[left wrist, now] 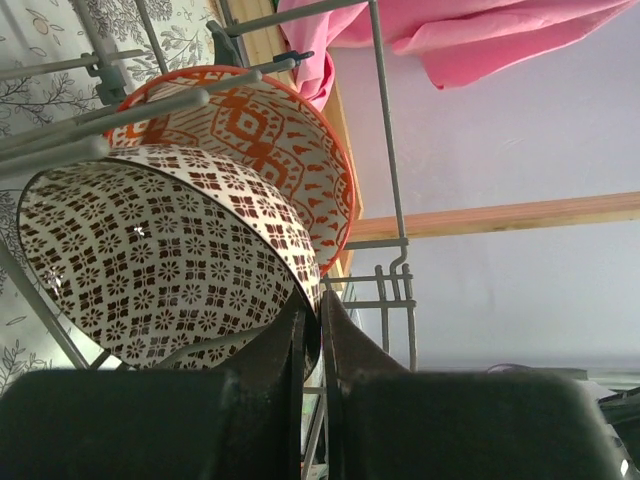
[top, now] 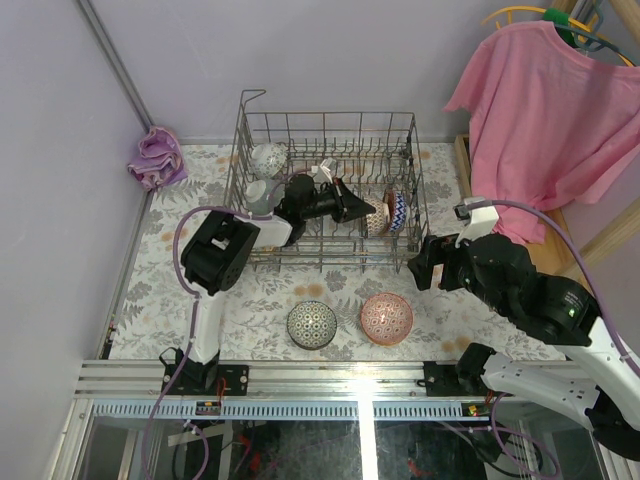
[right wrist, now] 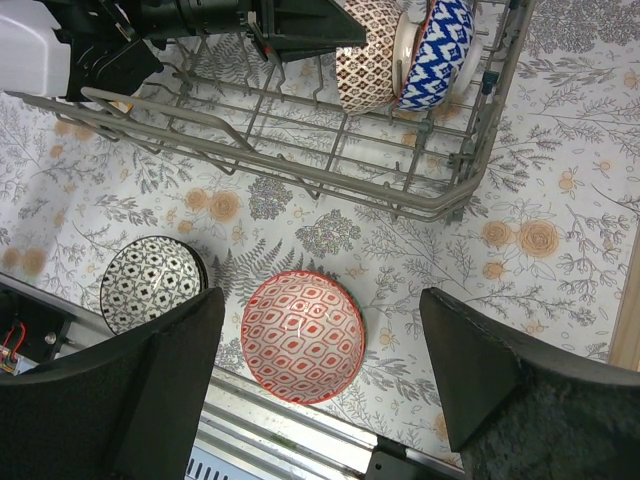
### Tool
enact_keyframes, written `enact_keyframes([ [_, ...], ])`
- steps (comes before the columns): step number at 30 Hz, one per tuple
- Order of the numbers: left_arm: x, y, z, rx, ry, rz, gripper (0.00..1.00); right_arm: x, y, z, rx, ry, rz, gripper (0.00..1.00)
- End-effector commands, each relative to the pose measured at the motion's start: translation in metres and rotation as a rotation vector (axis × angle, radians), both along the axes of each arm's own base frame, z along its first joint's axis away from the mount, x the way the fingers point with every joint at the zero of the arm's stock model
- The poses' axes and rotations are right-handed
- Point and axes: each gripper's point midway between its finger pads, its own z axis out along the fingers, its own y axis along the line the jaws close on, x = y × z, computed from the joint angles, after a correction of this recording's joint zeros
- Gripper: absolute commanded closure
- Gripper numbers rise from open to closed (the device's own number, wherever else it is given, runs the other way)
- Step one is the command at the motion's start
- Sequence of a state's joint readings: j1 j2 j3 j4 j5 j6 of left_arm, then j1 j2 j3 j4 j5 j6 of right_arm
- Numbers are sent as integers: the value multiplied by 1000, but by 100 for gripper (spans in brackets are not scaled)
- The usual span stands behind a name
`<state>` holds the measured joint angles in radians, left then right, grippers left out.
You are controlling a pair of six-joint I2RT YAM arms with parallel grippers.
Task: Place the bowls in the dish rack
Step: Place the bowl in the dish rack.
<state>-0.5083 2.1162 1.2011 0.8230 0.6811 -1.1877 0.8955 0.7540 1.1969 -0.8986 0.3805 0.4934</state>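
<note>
Left end effector [left wrist: 312,335], fingers together, touches the brown-and-white patterned ceramic bowl [left wrist: 150,260] standing in the grey wire dish rack [top: 330,114]. Right end effector [right wrist: 320,295] hangs spread wide over the red-and-white bowl.

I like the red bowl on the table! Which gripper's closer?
Right. The right gripper hovers over the red bowl; the left gripper pinches a brown bowl in the dish rack.

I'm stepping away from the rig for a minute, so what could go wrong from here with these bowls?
The left pincer grips the brown-and-white patterned ceramic bowl by its thin rim alone, close beside the orange-and-white ceramic bowl in the grey wire dish rack; a rough release could clack them together.
The open right pincer hangs above the red-and-white ceramic bowl near the table edge; a poor grab might nudge it off.
</note>
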Motion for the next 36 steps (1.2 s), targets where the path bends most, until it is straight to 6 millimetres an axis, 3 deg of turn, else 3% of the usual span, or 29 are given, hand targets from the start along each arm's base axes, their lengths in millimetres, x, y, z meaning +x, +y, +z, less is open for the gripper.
enact_keyframes([
  [1,-5,-9,18,-20,-77,-91,100,4,1,6,19,-31,-7,14],
  [20,4,-20,21,24,-104,-211,100,7,3,7,4,-38,-3,14],
  [36,12,-17,3,139,-90,-289,100,14,18,4,-5,-25,25,14],
])
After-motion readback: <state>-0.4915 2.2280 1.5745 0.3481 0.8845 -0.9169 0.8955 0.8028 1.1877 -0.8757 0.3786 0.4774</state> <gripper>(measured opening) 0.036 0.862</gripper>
